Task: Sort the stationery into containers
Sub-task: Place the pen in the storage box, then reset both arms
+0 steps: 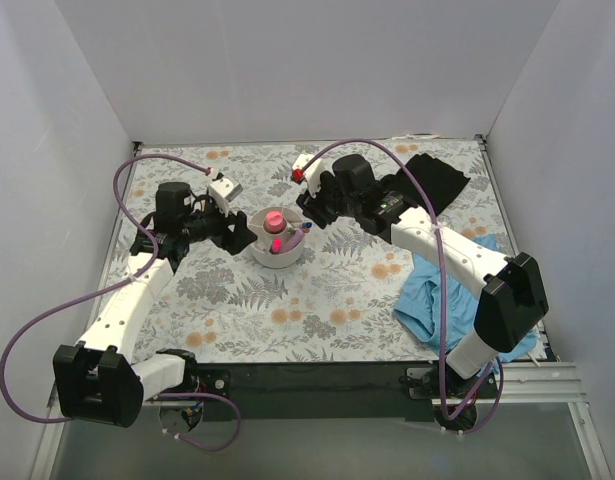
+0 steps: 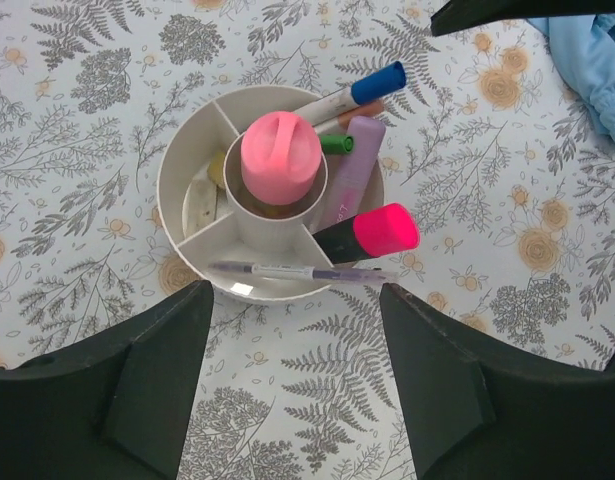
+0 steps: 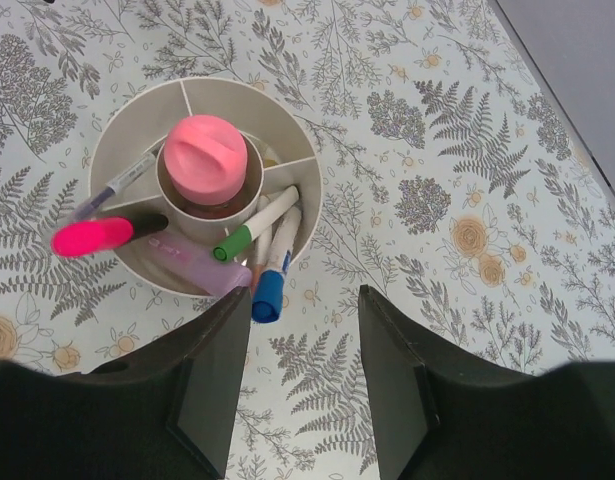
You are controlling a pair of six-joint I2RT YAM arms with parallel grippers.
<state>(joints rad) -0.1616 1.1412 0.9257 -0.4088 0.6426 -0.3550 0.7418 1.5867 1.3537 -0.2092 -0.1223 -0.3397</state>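
Bright, even light fills all three views, and it seems to come from above. The table [image 1: 337,290] is easy to see, and the walls [image 1: 307,60] look pale grey. Shadows are soft and small; a faint one lies beside the organiser [image 2: 187,160] in the left wrist view. Its pink cap [image 2: 279,155] has a slight shine but no hard glare. Both wrist views are sharp in the middle. The dark gripper fingers [image 2: 137,390] at the bottom are nearly black, with little detail. In the top view, small things look fuzzy.
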